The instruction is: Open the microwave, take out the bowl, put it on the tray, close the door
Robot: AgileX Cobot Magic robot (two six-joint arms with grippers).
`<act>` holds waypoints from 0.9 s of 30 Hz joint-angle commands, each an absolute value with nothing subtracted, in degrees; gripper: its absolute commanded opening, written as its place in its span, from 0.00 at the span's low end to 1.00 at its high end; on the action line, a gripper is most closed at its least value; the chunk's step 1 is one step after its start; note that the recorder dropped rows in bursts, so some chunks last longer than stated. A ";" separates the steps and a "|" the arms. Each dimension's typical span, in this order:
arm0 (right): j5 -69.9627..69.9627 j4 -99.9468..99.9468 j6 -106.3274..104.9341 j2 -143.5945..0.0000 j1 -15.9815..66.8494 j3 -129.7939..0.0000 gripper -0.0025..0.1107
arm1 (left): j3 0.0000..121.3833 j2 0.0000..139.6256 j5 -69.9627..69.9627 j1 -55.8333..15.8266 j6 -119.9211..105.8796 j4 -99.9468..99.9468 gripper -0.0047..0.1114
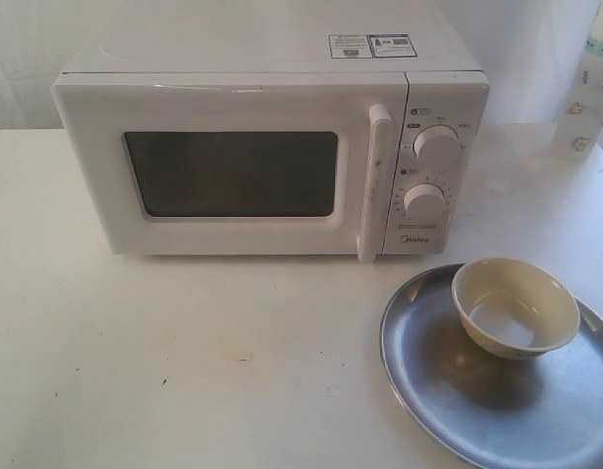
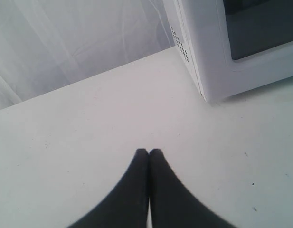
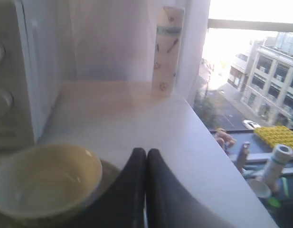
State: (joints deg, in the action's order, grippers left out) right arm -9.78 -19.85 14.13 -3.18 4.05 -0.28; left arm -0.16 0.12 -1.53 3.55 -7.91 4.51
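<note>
The white microwave [image 1: 272, 147] stands at the back of the table with its door [image 1: 233, 171] shut, bar handle [image 1: 373, 181] upright. The cream bowl [image 1: 514, 306] sits upright and empty on the silver tray [image 1: 457, 391] at the front right. Neither gripper shows in the exterior view. My left gripper [image 2: 148, 152] is shut and empty over bare table, apart from a corner of the microwave [image 2: 217, 47]. My right gripper [image 3: 146, 152] is shut and empty, beside the bowl [image 3: 46, 183] and not touching it; the microwave's dial side [image 3: 23, 80] lies beyond.
A tall white printed bottle [image 1: 586, 93] stands at the back right of the table, the same bottle [image 3: 166, 50] showing near the table's far edge. A white curtain [image 2: 75, 42] hangs behind the table. The table's right edge [image 3: 227, 156] drops off by a window.
</note>
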 commanded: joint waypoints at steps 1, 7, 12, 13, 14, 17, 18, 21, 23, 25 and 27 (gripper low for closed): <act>-17.84 -9.75 -12.12 -1.61 3.66 0.00 0.02 | 0.00 0.00 -1.57 3.28 -7.88 4.64 0.04; -17.95 -14.84 3.50 0.00 3.51 0.00 0.02 | 0.00 0.00 -1.57 3.28 -7.88 4.64 0.04; -19.29 -27.62 26.02 0.00 3.51 0.00 0.02 | 0.00 0.00 -1.30 3.28 -7.88 4.64 0.04; -19.43 -28.01 26.91 0.00 3.51 0.00 0.02 | 0.00 0.00 -1.30 3.28 -7.88 4.64 0.04; -19.43 -27.91 26.73 0.00 3.51 0.00 0.02 | 0.00 0.00 -1.30 3.28 -7.88 4.64 0.04; -19.43 -27.37 22.06 0.00 3.51 0.00 0.02 | 0.00 0.00 -1.30 3.28 -7.88 4.64 0.04; -19.43 -26.70 19.80 0.00 3.51 0.00 0.02 | 0.00 0.00 -1.30 3.28 -7.88 4.64 0.04; -18.99 -21.31 9.40 0.00 3.51 0.00 0.02 | 0.00 0.00 -1.30 3.28 -7.88 4.64 0.04; -18.33 -15.79 1.29 0.00 3.51 0.00 0.02 | 0.00 0.00 -1.30 3.28 -7.88 4.64 0.04; -18.19 -10.40 -2.03 0.00 3.51 0.00 0.02 | 0.00 0.00 -1.30 3.28 -7.88 4.64 0.04; -17.95 -7.25 -2.86 0.00 3.51 0.00 0.02 | 0.00 0.00 -1.30 3.28 -7.88 4.64 0.04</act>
